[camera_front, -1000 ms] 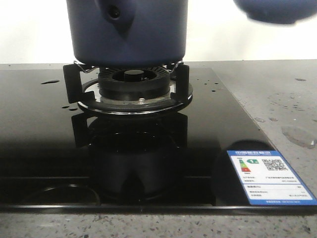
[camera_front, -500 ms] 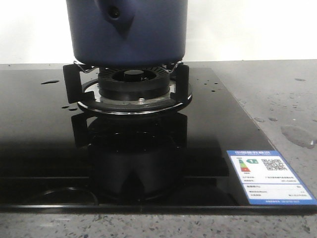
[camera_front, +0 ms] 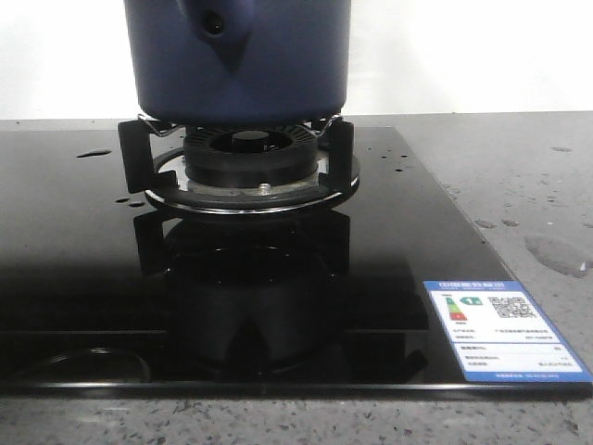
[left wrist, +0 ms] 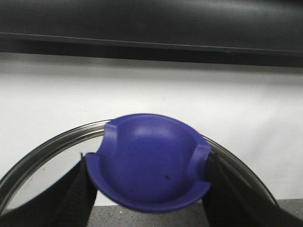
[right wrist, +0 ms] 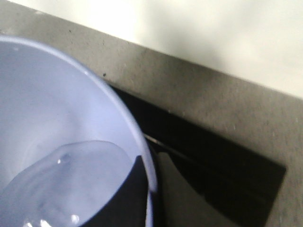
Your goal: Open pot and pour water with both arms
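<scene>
The dark navy pot (camera_front: 236, 60) stands on the gas burner (camera_front: 248, 158), its stub with the round hole (camera_front: 214, 23) facing me; its top is cut off by the frame. Neither gripper shows in the front view. My left gripper (left wrist: 150, 189) is shut on the blue knob (left wrist: 151, 156) of a glass lid with a metal rim (left wrist: 42, 151), held up against a white wall. My right gripper (right wrist: 154, 198) is shut on the rim of a light blue bowl (right wrist: 57, 109), one finger inside it. Clear water (right wrist: 61, 184) lies in the bowl.
The burner sits in a black glass hob (camera_front: 74, 241) with a blue energy label (camera_front: 500, 329) at its front right. The grey speckled counter to the right carries droplets and a small puddle (camera_front: 556, 252). The right wrist view shows the hob's edge (right wrist: 227, 156) below the bowl.
A blurred blue shape at the top right of the front view earlier has left the frame. The pot has not moved.
</scene>
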Motion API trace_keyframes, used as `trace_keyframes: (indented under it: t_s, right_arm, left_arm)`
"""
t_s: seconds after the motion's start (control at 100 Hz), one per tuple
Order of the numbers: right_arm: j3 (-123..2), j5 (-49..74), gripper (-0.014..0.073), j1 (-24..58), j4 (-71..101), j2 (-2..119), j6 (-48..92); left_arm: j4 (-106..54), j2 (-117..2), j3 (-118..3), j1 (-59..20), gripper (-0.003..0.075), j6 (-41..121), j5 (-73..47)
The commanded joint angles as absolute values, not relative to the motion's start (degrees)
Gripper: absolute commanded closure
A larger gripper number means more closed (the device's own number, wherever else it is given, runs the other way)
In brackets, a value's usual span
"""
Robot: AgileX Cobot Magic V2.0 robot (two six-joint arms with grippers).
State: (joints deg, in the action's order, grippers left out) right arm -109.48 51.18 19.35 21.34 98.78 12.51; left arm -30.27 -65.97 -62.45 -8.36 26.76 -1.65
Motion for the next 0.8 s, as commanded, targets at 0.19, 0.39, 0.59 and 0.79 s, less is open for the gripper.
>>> trace_keyframes:
  t_s: [0.19, 0.39, 0.59, 0.79]
  right_arm:
    - [-99.3, 20.8, 0.0648, 23.1, 23.4, 93.2, 21.5]
    - [-84.8, -1.7, 0.0649, 26.6, 22.9, 88.9, 25.9]
    - [-75.2, -20.9, 0.0650, 29.3, 19.7, 86.9, 25.9]
    - [-71.1, -31.9, 0.0650, 30.1, 19.7, 86.9, 25.7]
  left_arm:
    - [-30.8, -64.1, -64.5, -8.2, 0.0375, 26.7, 3.6]
    - [-30.8, -64.1, -64.5, -8.2, 0.0375, 26.7, 3.6]
    - [-30.8, -64.1, -64.5, -8.2, 0.0375, 26.7, 3.6]
    - [-30.8, -64.1, -64.5, -8.2, 0.0375, 26.7, 3.6]
